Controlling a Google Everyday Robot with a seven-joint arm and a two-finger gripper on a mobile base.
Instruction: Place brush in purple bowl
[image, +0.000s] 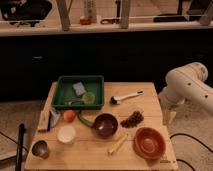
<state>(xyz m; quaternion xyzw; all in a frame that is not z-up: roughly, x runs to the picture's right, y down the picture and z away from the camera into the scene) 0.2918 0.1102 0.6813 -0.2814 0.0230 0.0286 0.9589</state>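
Note:
The brush (127, 96) lies on the wooden table (90, 152) near its back right, white handle pointing right and dark head to the left. The purple bowl (105, 125) stands upright at the table's middle, in front of the brush and a little to its left. My white arm comes in from the right, and the gripper (170, 115) hangs at the table's right edge, to the right of the brush and apart from it. It holds nothing that I can see.
A green tray (79, 82) with a sponge and a small green cup sits at the back left. An orange-red bowl (149, 142), dark grapes (132, 119), a yellowish stick (117, 144), a small white bowl (66, 134), a metal cup (40, 148) and an orange fruit (69, 115) surround the purple bowl.

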